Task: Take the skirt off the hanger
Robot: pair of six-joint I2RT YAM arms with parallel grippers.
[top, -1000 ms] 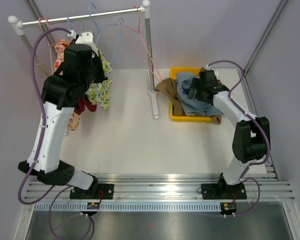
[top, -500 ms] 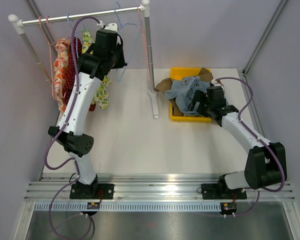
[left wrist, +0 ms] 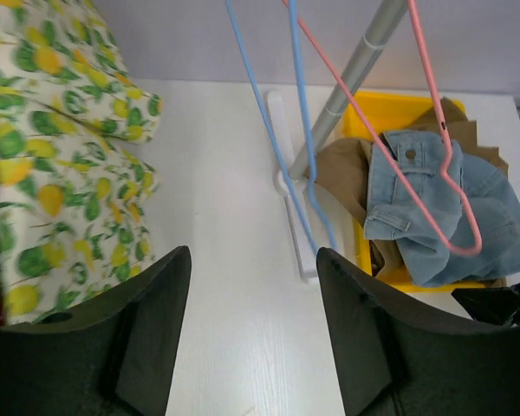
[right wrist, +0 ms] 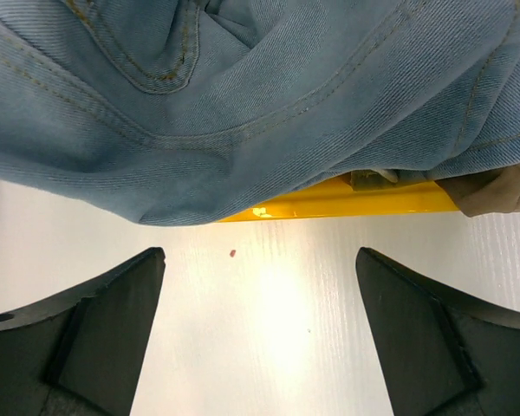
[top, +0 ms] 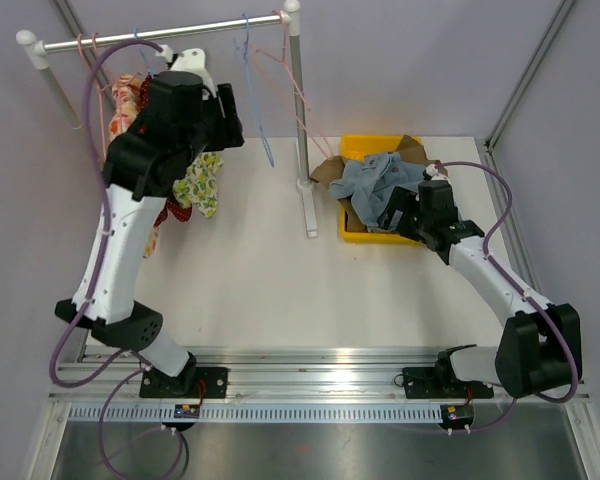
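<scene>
Denim jeans (right wrist: 243, 104) at 12 o'clock of right gripper (right wrist: 260, 260), jaws wide apart, empty | lemon-print skirt (left wrist: 61, 173) at 9 o'clock of left gripper (left wrist: 251, 260), jaws apart, empty.

I see the left arm (top: 108, 235) standing tall from its base, elbow raised, carrying the left gripper (left wrist: 251, 260) high at the far left with its fingers spread wide apart. The right arm (top: 490, 278) stretches low and forward. The right gripper (right wrist: 260, 260) is angled downward, its fingers likewise spread wide.
</scene>
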